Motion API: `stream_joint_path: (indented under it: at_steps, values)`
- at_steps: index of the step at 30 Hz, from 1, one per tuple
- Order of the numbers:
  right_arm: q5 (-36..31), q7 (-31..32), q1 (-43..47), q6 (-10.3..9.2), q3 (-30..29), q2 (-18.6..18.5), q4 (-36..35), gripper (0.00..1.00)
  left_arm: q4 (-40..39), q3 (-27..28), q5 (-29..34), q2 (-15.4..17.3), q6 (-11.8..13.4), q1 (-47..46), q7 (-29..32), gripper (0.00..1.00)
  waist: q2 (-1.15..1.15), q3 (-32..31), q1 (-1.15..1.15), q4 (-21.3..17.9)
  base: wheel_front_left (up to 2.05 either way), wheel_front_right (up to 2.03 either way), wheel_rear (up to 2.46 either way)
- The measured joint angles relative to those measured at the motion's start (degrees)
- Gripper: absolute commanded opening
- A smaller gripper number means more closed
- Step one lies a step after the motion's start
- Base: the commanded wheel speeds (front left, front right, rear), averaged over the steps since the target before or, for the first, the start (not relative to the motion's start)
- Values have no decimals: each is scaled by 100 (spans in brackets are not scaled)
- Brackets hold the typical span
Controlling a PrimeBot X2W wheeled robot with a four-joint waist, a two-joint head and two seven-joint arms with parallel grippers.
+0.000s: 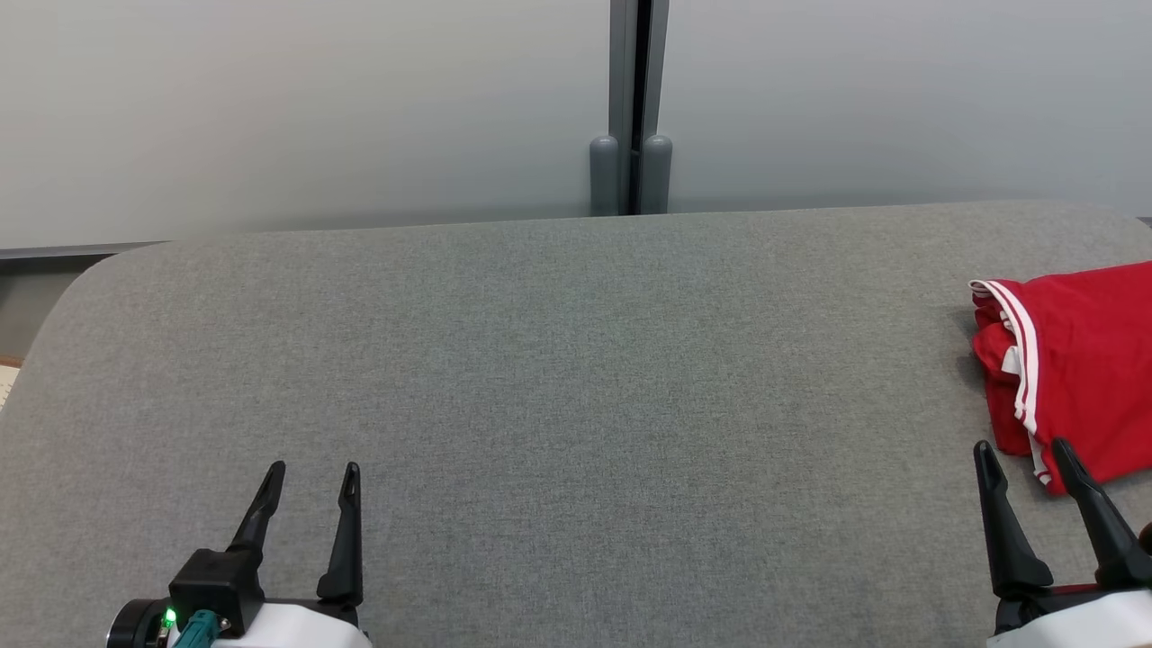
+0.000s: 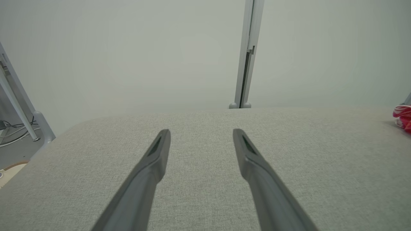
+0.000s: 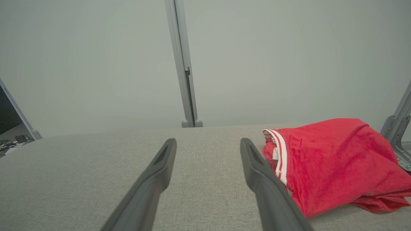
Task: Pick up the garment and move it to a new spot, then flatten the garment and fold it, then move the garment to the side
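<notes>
The red garment with white stripes lies folded at the right edge of the frame, on the grey table. The left gripper, at lower left, has its fingers spread and empty. The right gripper, at lower right, is also spread and empty, close beside the garment.

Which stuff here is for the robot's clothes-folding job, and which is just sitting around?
For the job:
- red garment
- grey table it lies on
- left tool and right tool, both open

Just lying about:
- grey post behind the table
- cables on the floor
</notes>
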Motion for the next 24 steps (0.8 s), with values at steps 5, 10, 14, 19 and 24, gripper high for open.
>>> stream_joint_path:
  at_steps: [5, 10, 14, 19, 24]
  values:
    - [-1, 7, 6, 0, 8, 8, 2, 100, 21, -11, 0, 1, 24, -5, -1, 100, 0, 9, 0, -1, 0, 0, 0]
    - [-7, 59, 7, 0, 14, 12, 11, 100, 25, -26, -7, 11, 51, -9, -14, 100, 0, 32, 0, -7, 0, 0, 0]
    - [-31, 94, 2, 0, 3, 15, 15, 100, 30, -34, -13, 25, 51, -15, -18, 100, 0, 47, 0, -15, 0, 0, 0]
    - [-93, 93, -12, 0, 11, -14, 3, 100, 30, -58, -23, 31, 51, -37, -25, 100, 0, 77, 0, -3, 0, 0, 0]
    - [-99, 99, -1, 0, 26, 18, 91, 0, 119, -91, -23, -18, 49, 14, -34, 0, 0, 97, 0, 5, 0, 0, 0]
